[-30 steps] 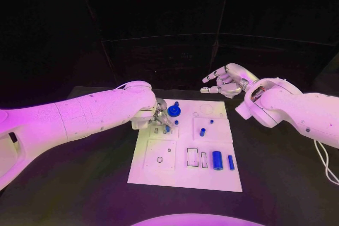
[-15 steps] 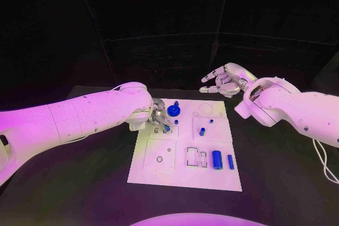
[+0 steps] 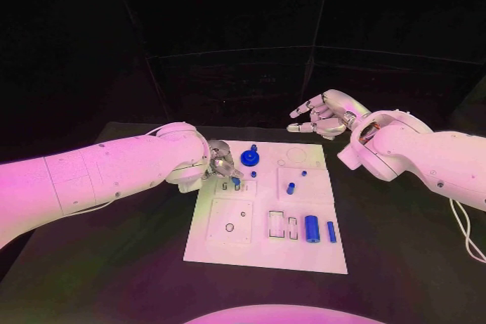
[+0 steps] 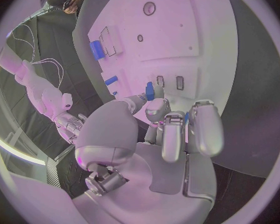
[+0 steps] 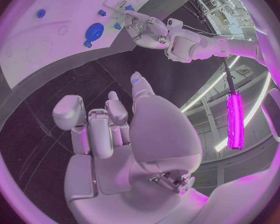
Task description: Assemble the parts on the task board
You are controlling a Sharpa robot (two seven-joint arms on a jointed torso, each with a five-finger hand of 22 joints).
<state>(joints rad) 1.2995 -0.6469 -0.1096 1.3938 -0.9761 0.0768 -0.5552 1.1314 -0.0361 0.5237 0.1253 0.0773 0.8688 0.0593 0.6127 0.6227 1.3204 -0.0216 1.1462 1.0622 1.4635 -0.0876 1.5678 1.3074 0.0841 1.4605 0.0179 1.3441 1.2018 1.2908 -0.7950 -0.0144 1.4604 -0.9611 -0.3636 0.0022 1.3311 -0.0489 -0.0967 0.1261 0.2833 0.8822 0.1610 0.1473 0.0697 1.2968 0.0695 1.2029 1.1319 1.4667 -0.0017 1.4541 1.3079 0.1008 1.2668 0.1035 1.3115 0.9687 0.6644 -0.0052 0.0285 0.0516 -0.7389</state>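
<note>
The left hand [image 3: 225, 166] is pinching a small blue part [image 4: 150, 90] at its fingertips, hovering over the two slots at the task board's [image 3: 265, 257] far-left corner. It should be keeping that piece upright and squarely aligned before lowering. The right hand [image 3: 322, 115] is hanging behind the board, loosely curled, holding nothing.

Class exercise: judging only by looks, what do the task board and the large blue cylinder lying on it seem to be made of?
The task board: seemingly rigid plastic or painted sheet, matte white, with crisp cut-out slots and holes. The large blue cylinder: probably smooth moulded or printed plastic, uniformly coloured with a soft sheen; anodised metal cannot be ruled out.
</note>
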